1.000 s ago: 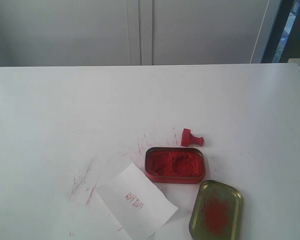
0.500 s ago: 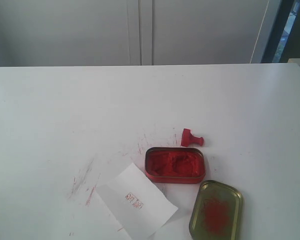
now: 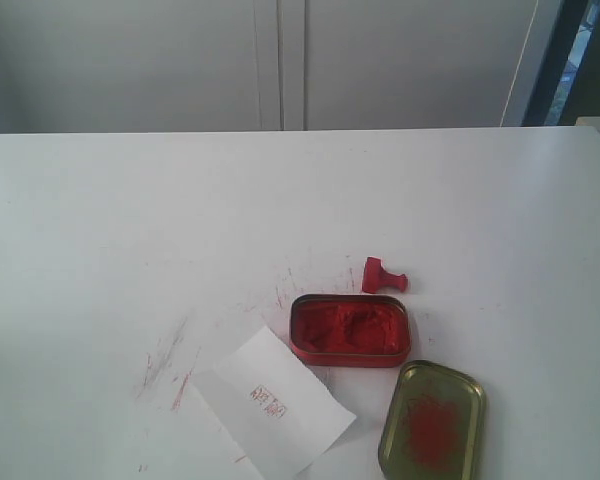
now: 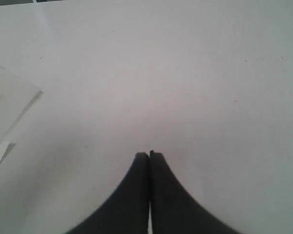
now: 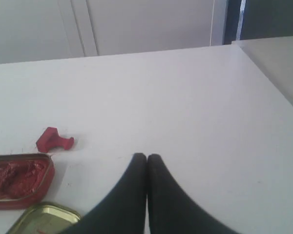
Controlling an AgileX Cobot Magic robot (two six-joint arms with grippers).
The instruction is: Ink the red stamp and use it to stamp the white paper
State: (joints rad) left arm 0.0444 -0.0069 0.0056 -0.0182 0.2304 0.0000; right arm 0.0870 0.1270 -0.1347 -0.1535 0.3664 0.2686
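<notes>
The red stamp (image 3: 382, 276) lies on its side on the white table, just behind the open red ink tin (image 3: 350, 329); the right wrist view shows the red stamp (image 5: 53, 140) too, beside the ink tin (image 5: 19, 179). The white paper (image 3: 272, 401) lies tilted at the front, left of the tin, with a faint red print on it. A pale sheet corner (image 4: 10, 105) shows in the left wrist view. My left gripper (image 4: 149, 154) is shut over bare table. My right gripper (image 5: 146, 156) is shut, empty, to the right of the stamp. Neither arm appears in the exterior view.
A gold tin lid (image 3: 432, 420) smeared red inside lies at the front right, also seen as the lid (image 5: 44, 219) in the right wrist view. Red scratch marks (image 3: 170, 360) streak the tabletop left of the paper. The table's right edge (image 5: 268, 73) runs close by.
</notes>
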